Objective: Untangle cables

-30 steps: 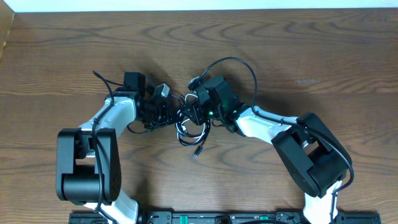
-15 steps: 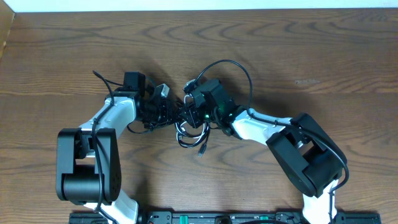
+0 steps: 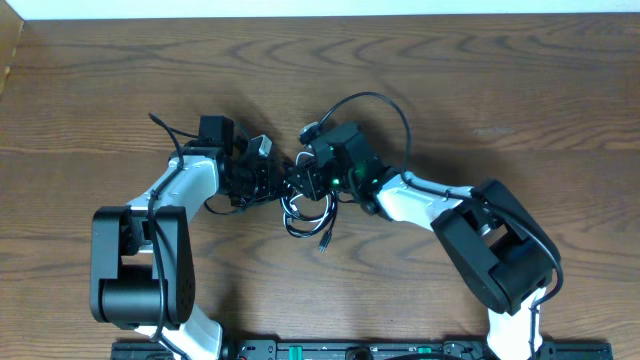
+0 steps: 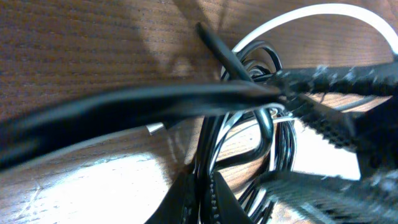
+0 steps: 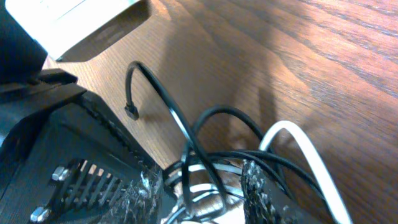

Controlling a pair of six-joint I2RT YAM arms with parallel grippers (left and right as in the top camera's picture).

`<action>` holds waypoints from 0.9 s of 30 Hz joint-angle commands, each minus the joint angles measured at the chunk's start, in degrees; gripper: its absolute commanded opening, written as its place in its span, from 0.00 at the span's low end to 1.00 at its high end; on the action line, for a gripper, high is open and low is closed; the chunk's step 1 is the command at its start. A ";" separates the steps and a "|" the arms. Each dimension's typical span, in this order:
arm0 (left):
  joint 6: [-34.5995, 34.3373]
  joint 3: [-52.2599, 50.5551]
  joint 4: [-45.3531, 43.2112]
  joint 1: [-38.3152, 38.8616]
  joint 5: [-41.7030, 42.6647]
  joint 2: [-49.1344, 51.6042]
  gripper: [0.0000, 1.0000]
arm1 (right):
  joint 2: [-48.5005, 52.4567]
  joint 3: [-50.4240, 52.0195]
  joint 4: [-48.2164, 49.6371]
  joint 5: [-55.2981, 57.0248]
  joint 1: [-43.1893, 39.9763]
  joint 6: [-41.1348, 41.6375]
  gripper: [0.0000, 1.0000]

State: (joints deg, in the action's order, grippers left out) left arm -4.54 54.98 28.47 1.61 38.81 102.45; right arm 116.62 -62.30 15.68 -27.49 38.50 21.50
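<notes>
The cables lie as one small tangle on the wooden table between my two grippers, with a plug end trailing toward the front. In the left wrist view my left gripper is shut on black cable strands. The white cable arcs above them. My right gripper stands open, its textured fingers apart. Loops of the black cable and white cable pass loosely between them. Overhead, the left gripper and right gripper nearly touch.
The right arm's own thick black wire arches above the tangle. The left gripper's white-topped camera fills the top left of the right wrist view. Both arm bases stand at the front edge. Bare wood surrounds the arms.
My right gripper shifted left toward the left gripper, then eased slightly back, and its fingers stand wider. The tangle and plug end nudged a little. The left gripper kept its grip.
</notes>
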 commanded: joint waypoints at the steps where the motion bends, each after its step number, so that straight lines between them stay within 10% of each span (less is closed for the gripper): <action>1: -0.28 -0.61 0.15 -0.24 -0.70 0.50 0.07 | -1.22 -0.63 -1.27 -3.76 -1.11 3.78 0.36; 27: -0.26 -0.61 0.20 -0.24 -0.70 0.50 0.07 | -1.16 -0.59 -2.38 -0.11 0.92 4.57 0.19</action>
State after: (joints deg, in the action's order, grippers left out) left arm -4.56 54.98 28.49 1.61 38.63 102.45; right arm 116.62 -62.30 13.37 -30.61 38.85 26.92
